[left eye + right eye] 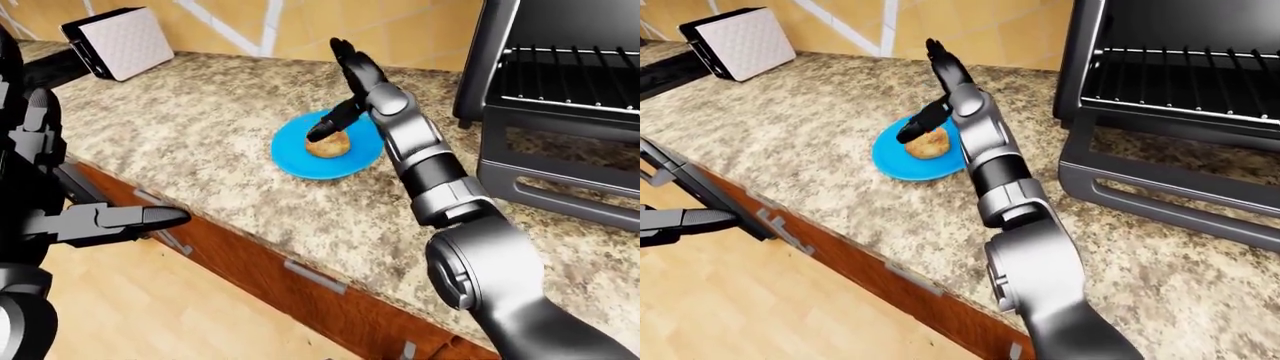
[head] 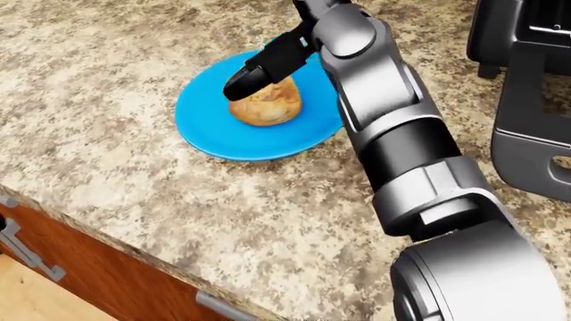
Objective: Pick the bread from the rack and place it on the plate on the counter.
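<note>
A speckled stone counter (image 2: 134, 120) runs across the kitchen, with brown cupboards under it and a wooden floor below. The bread (image 2: 266, 103), a round brown roll, sits on the blue plate (image 2: 205, 127), near the plate's middle. The right hand (image 1: 345, 90) hangs just over the bread with its fingers (image 2: 263, 67) spread apart; one dark finger points down by the top of the roll, and I cannot tell if it touches. To the right stands a black toaster oven (image 1: 560, 97) with its door down and a wire rack (image 1: 1185, 79) inside. A white toaster (image 1: 118, 43) sits far off at the top left. The left hand (image 1: 110, 223) is low by the cupboards, fingers straight out and holding nothing.
</note>
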